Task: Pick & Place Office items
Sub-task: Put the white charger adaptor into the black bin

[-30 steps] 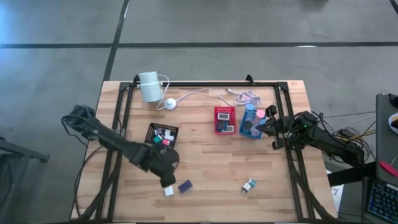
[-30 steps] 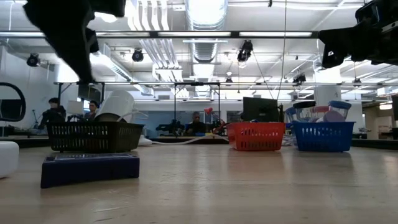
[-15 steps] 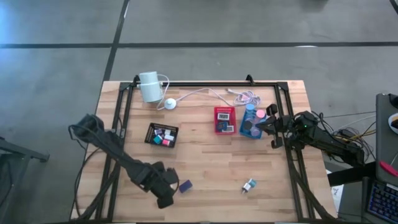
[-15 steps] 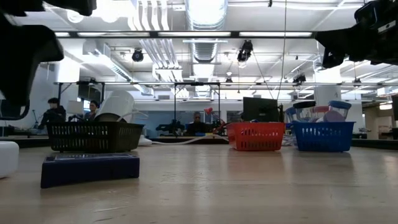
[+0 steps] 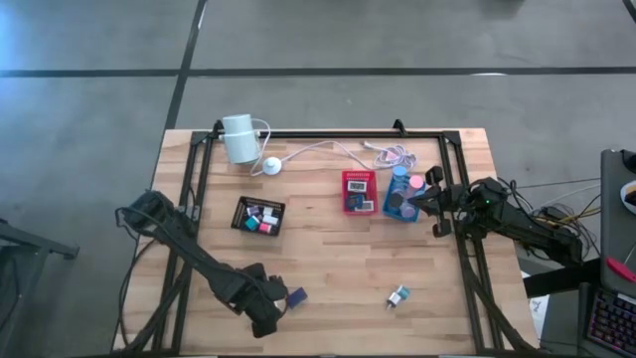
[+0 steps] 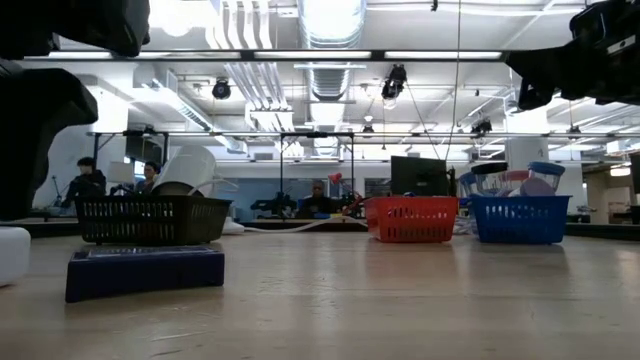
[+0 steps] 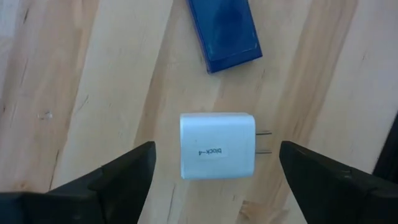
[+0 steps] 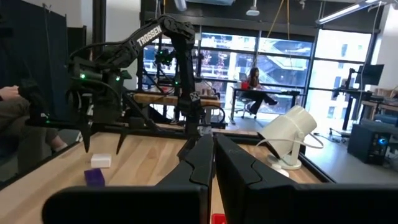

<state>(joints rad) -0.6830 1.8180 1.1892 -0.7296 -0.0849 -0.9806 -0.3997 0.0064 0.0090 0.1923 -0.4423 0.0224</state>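
A white plug block (image 7: pixel 217 144) with two prongs lies flat on the wood near the table's front left. A flat blue item (image 7: pixel 224 31) lies just beyond it. My left gripper (image 7: pixel 217 163) points down over the block, open, one finger on each side, both apart from it. The high view shows that gripper (image 5: pixel 263 316) covering the block, with the blue item (image 5: pixel 295 296) beside it. A small teal-and-white item (image 5: pixel 398 295) lies toward the front right. My right gripper (image 8: pixel 212 163) is shut and held level above the blue tray (image 5: pixel 402 194) at the right.
A black tray (image 5: pixel 258 216) with small coloured pieces, a red tray (image 5: pixel 359 191) and the blue tray stand mid-table. A white cylinder (image 5: pixel 238 137) with cable and puck (image 5: pixel 271 166) is at the far left. The dark frame rails (image 5: pixel 189 239) border the work area.
My left gripper has moved toward the table's near edge and come down, and it now stands over the white block that showed just in front of it a second ago. The block and the blue item have stayed where they were.
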